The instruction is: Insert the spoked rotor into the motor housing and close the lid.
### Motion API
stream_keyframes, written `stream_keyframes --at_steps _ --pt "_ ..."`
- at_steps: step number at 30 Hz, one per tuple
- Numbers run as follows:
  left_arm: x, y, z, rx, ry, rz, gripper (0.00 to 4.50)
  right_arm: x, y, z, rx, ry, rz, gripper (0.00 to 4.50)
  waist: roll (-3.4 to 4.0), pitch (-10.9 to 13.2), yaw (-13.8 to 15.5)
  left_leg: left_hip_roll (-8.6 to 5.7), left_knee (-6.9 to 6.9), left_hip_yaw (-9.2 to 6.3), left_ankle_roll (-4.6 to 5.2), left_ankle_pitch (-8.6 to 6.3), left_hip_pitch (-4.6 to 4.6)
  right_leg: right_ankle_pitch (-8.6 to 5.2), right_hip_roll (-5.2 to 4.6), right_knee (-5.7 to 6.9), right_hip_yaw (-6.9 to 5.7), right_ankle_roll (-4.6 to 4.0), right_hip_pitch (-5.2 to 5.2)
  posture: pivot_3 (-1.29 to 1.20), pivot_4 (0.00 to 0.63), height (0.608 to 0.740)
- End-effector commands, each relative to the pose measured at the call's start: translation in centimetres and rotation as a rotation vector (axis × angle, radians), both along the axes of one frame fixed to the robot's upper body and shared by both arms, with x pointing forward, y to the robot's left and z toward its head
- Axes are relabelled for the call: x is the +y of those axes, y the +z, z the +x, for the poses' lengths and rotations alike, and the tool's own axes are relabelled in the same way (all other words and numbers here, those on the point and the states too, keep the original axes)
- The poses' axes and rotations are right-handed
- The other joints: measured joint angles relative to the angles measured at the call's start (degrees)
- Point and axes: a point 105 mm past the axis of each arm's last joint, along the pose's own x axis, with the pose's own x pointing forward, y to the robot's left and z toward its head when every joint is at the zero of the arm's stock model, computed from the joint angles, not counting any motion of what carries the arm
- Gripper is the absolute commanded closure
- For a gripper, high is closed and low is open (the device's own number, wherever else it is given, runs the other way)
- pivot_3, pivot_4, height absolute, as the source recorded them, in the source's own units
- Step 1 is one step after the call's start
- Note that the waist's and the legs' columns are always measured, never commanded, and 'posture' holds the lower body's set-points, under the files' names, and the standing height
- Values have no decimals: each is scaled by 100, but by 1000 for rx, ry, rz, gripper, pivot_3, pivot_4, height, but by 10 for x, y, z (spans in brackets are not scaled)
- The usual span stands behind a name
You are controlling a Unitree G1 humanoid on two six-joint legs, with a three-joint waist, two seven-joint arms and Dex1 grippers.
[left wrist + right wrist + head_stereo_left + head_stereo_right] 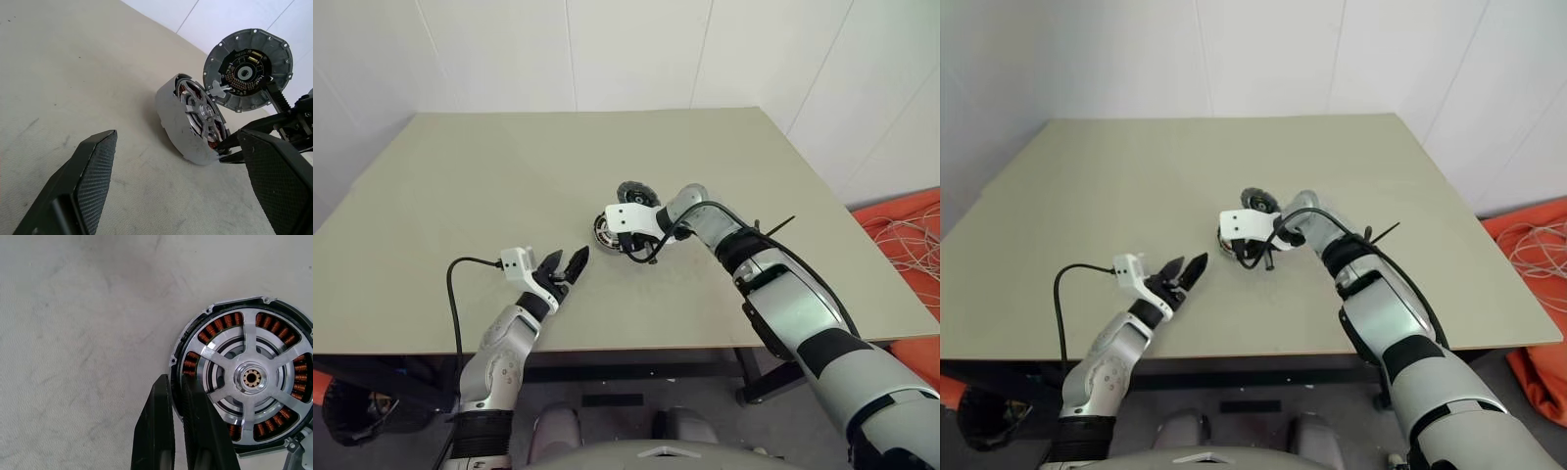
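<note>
White panelled walls back a plain beige table (489, 196), and from the head camera the motor housing (605, 233) sits near the table's middle, tipped up on its edge, with the lid (636, 192) standing open just behind it. Right arm reaches in from the side, its white wrist block over the housing, and the right gripper (625, 245) is down at the housing's near rim. Left gripper (564, 265) hovers low over the table, well short of the housing, fingers spread wide with nothing between them. Off to the far right, an orange heap with pale cables (911, 235) lies on the floor. Over to the left wrist camera: the housing (178, 127) leans on its grey wall, the spoked rotor (203, 113) already seated inside it, copper windings peeking around the spokes; the lid (264, 49) stands up behind, showing a dark circuit ring at its centre, and the right gripper's black fingers (234, 142) pinch the housing's rim. Now the right wrist camera: rotor (250, 378) lies flush in the housing (211, 313), and the two fingers (161, 431) are nearly together, clamped on its edge.
</note>
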Motion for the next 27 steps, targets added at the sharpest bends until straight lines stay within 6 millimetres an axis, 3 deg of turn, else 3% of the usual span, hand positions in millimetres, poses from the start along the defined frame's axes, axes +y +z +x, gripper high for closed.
stream_keyframes --at_steps 1,14,21,27 --pt "-1 9 4 -42 -4 4 295 4 29 1 -5 -50 126 4468 -1 0 7 0 0 -1 0 0 -10 0 0 0 -1 0 -8 0 0 740" --pt "-6 5 6 -26 -30 -6 295 -50 58 -59 190 -265 146 4468 -4 14 161 2 11 -6 -1 2 -28 0 0 2 -5 3 -20 0 0 740" --pt "-9 4 8 -22 -44 -11 295 -39 68 -73 320 -428 243 4468 -3 15 152 4 4 -5 -18 12 -8 0 4 8 1 6 -16 0 0 740" --pt "-8 4 9 -20 -38 -16 295 -26 55 -75 371 -491 247 4468 -3 15 175 -2 5 -8 -26 16 -11 0 0 7 1 5 -11 0 0 740"
